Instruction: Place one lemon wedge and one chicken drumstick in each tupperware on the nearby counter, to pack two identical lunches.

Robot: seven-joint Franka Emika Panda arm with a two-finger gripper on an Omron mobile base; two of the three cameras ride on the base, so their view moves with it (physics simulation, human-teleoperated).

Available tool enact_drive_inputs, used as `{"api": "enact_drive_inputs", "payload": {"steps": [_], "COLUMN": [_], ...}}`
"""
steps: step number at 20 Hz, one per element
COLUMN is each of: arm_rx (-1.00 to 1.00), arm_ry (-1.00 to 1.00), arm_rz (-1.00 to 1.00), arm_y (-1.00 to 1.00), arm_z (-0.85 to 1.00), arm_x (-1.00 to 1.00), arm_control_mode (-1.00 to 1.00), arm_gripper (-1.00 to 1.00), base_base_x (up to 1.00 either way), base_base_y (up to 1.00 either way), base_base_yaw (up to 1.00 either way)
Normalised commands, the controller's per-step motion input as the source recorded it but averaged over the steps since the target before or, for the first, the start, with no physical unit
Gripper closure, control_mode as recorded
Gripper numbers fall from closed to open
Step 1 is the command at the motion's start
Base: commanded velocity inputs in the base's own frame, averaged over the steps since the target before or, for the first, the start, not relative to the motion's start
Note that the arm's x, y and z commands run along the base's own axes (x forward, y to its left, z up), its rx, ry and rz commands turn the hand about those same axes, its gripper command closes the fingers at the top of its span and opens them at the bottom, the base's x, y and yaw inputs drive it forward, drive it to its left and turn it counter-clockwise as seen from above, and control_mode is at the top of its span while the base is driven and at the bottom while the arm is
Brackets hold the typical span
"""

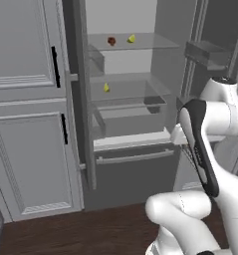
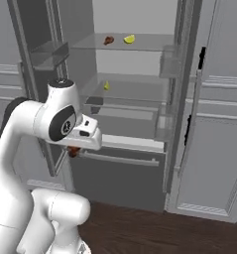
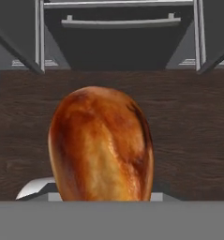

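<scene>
- Filling your hand view is a roasted chicken drumstick (image 3: 101,145), browned and glossy, sitting right at the gripper with its fat end toward the camera; the grey gripper shows across the bottom of the view, in front of it.
- You can see a sliver of the same drumstick (image 2: 74,151) in the right base view, tucked under the white hand, so the gripper is clenched on it.
- Beneath the held drumstick lies dark wooden floor (image 3: 188,122), with the fridge's closed bottom drawer (image 3: 120,21) beyond it.
- You are facing an open fridge (image 1: 125,99) set among grey panelled cabinets (image 1: 26,124) with black handles.
- On the fridge's top glass shelf (image 2: 140,47) you have a second chicken drumstick (image 2: 108,40) toward the left and a lemon wedge (image 2: 129,38) just beside it on the right, apart from each other.
- On the shelf below, another lemon wedge (image 2: 106,86) sits near the left edge.
- From the left base view the same top-shelf pair reads as drumstick (image 1: 111,41) and wedge (image 1: 132,38), with the lower wedge (image 1: 106,88) under them.
- Your arm is folded in front of the fridge, the hand held low at drawer height.
</scene>
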Motion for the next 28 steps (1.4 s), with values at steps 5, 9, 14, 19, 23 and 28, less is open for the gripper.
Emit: {"api": "enact_drive_inputs", "payload": {"steps": [5,9,14,19,23,28], "arm_rx": [0.0,0.0,0.0,0.0,0.0,0.0], "arm_ry": [0.0,0.0,0.0,0.0,0.0,0.0], "arm_rz": [0.0,0.0,0.0,0.0,0.0,0.0], "arm_y": [0.0,0.0,0.0,0.0,0.0,0.0], "arm_z": [0.0,0.0,0.0,0.0,0.0,0.0], "arm_x": [0.0,0.0,0.0,0.0,0.0,0.0], "arm_control_mode": [1.0,1.0,1.0,1.0,1.0,1.0], "arm_gripper": [1.0,1.0,1.0,1.0,1.0,1.0], "base_base_x": [-0.03,0.0,0.03,0.7,1.0,0.67], "base_base_y": [0.52,0.49,0.49,0.24,-0.22,-0.64], "base_base_yaw": [0.77,0.98,0.94,0.76,0.43,0.09]}}
